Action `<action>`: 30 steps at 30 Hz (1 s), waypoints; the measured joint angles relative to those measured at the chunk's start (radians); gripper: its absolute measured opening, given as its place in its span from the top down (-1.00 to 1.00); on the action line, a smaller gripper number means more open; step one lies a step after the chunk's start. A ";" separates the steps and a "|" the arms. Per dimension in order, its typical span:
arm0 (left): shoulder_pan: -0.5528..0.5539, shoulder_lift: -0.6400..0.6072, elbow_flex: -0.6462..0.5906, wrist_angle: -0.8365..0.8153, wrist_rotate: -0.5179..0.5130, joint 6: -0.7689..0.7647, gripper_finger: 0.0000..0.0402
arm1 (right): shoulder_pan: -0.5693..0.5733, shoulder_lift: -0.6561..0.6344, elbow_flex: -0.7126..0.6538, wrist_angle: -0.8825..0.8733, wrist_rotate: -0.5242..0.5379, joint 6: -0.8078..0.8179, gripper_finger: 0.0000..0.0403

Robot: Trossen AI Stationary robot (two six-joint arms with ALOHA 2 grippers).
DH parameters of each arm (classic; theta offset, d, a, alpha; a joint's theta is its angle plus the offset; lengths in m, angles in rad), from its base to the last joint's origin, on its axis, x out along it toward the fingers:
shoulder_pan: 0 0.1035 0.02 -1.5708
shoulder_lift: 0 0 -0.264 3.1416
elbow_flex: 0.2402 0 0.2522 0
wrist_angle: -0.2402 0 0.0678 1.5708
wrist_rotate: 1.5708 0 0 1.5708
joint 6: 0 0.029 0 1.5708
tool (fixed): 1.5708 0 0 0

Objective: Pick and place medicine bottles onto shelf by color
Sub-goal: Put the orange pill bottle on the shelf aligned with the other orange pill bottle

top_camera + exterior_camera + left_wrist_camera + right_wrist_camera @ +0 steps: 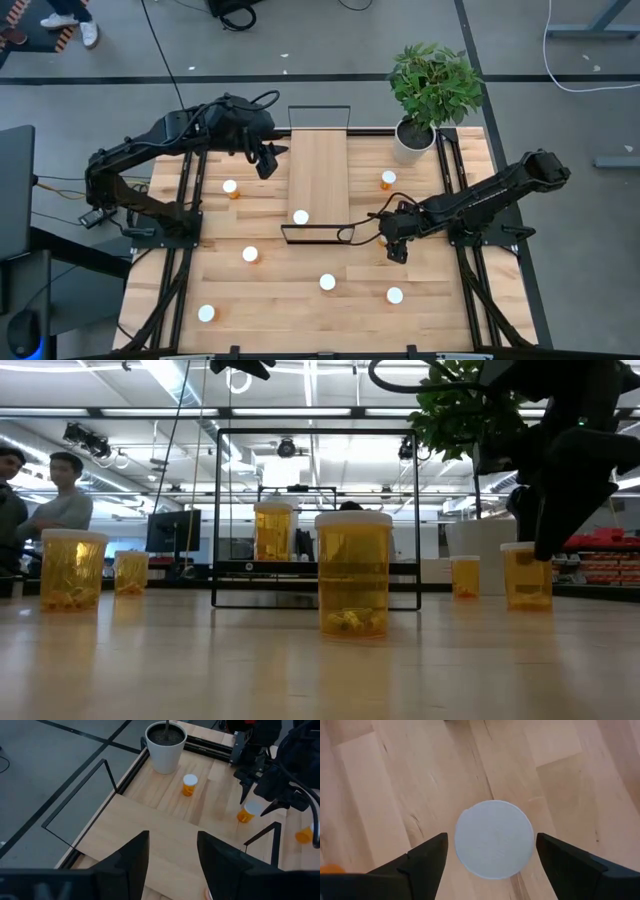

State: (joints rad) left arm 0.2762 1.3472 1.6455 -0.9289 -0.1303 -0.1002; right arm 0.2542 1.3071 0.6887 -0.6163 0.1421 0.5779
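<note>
The right gripper [394, 248] is hanging just right of the shelf's [318, 170] lower end in the high view, pointing straight down over a bottle [494, 839]. Its wrist view is showing that bottle's white cap centred between the two fingers [427, 857], with a clear gap on either side, so the jaws are standing wide open and touching nothing. That centring looks deliberate: it is lining the fingers up to drop around the body and close, which I judge to be the step in hand.

The left gripper [268, 160] is waiting above the shelf's upper left edge, its fingers [131, 860] parted and holding nothing.

One bottle [301, 217] is already standing on the shelf near its lower end. The others are sitting apart on the table [300, 310]: one [231, 188] left of the shelf, one [388, 179] upper right beside the plant pot [410, 140], and four across the lower half, at [250, 255], [327, 283], [395, 296] and [206, 314].
</note>
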 joint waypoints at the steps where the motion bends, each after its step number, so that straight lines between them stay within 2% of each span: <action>1: 0.000 0.000 0.000 -0.001 0.000 -0.001 0.14 | 0.000 0.000 0.000 -0.001 0.000 0.002 -0.55; 18: 0.000 0.000 0.000 -0.015 0.000 -0.006 0.14 | 0.011 0.000 -0.001 -0.001 0.019 0.002 -0.54; 30: 0.000 0.000 0.000 -0.027 0.000 -0.020 0.14 | 0.018 0.002 -0.001 0.048 0.045 0.017 -0.31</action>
State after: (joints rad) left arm 0.2764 1.3472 1.6455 -0.9556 -0.1304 -0.1204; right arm 0.2718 1.3096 0.6880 -0.5681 0.1871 0.5950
